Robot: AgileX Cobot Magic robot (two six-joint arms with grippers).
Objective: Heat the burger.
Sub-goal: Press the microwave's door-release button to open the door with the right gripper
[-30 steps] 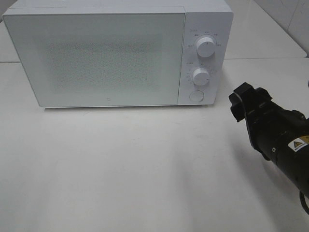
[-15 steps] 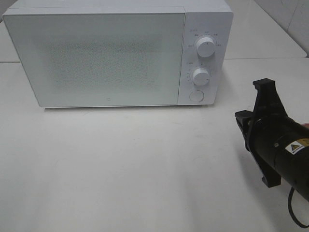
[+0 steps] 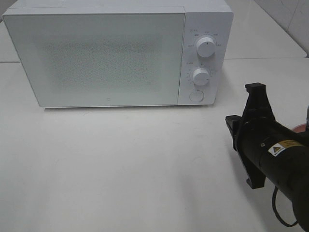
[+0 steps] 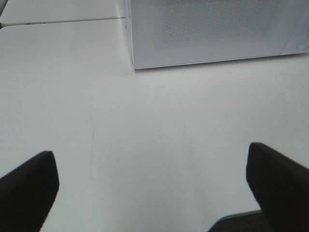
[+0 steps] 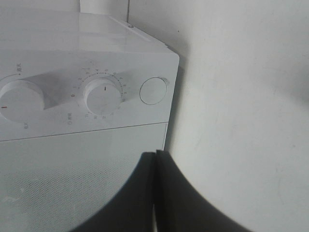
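The burger is out of view in every frame. A white microwave [image 3: 96, 58] stands at the back of the table with its door closed. It also shows in the left wrist view [image 4: 207, 29] and in the right wrist view [image 5: 72, 48]. My right gripper [image 3: 232, 126] hovers right of the microwave, below its control panel. Its dark fingers are pressed together with nothing between them [image 5: 155, 153], pointing at the panel's lower corner. My left gripper [image 4: 149, 150] is open over bare table in front of the microwave's left end.
The panel has an upper knob [image 3: 206, 47], a lower knob [image 3: 200, 76] and a round button [image 3: 195, 95]. A pink-red sliver [image 3: 301, 127] peeks out behind the right arm at the view's right edge. White tabletop [image 3: 120, 164] stretches in front of the microwave.
The right gripper's fingers have come together and the wrist has rolled. The arm shifted a little left and toward the front. The microwave has not moved.
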